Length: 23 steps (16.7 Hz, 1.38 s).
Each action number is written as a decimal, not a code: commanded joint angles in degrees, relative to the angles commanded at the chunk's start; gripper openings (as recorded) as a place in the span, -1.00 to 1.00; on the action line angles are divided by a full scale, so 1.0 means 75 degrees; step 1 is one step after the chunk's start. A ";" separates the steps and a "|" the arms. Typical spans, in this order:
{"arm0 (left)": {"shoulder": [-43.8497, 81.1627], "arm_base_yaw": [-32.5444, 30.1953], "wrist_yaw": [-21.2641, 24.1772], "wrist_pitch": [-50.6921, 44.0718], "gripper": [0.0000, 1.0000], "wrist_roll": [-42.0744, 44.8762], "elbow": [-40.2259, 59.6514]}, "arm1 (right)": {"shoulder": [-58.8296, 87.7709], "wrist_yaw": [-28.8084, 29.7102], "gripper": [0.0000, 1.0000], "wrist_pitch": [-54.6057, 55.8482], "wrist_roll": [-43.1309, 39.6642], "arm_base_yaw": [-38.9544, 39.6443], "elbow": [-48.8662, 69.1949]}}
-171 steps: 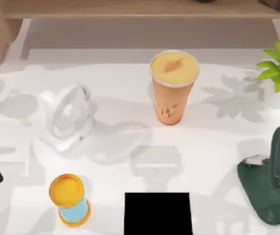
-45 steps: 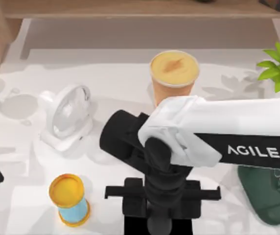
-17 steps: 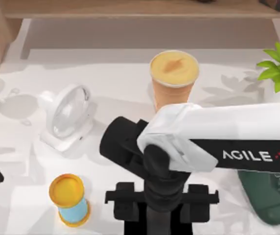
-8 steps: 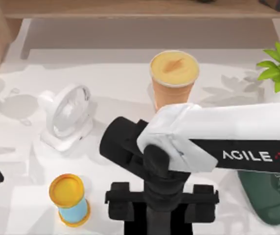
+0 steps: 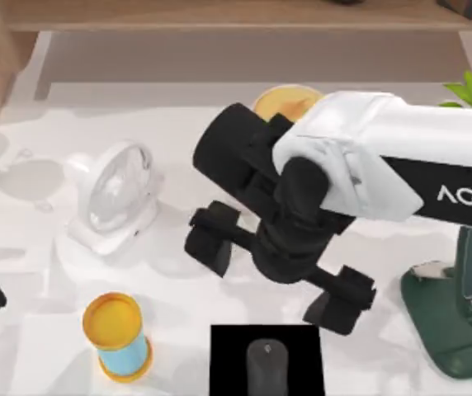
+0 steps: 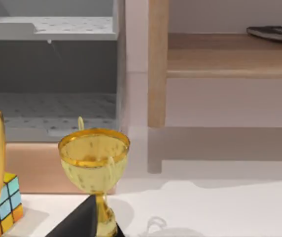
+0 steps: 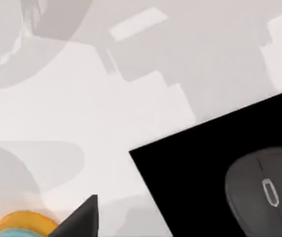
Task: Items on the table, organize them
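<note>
The right arm has been raised and swung back over the table (image 5: 38,346), so that the orange drink cup (image 5: 284,101) is now largely hidden behind it. The right gripper (image 5: 279,277) is held with fingers spread and empty. The mouse (image 5: 266,365) has been left on the black mat (image 5: 228,363) at the front edge.

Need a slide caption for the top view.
Right arm's open claw hovers above a dark grey mouse resting on the black mat.
</note>
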 joint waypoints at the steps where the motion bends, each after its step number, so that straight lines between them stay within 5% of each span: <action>1: 0.0000 0.0000 0.0000 0.0000 1.00 0.0000 0.0000 | -0.0158 0.0015 1.00 -0.0020 0.0651 -0.0207 0.0116; 11: 0.0000 0.0000 0.0000 0.0000 1.00 0.0000 0.0000 | -0.1759 -0.0042 1.00 -0.0393 0.9650 -0.3005 0.0380; 23: 0.0000 0.0000 0.0000 0.0000 1.00 0.0000 0.0000 | -0.3327 -0.0134 1.00 -0.1089 2.3835 -0.6797 -0.2280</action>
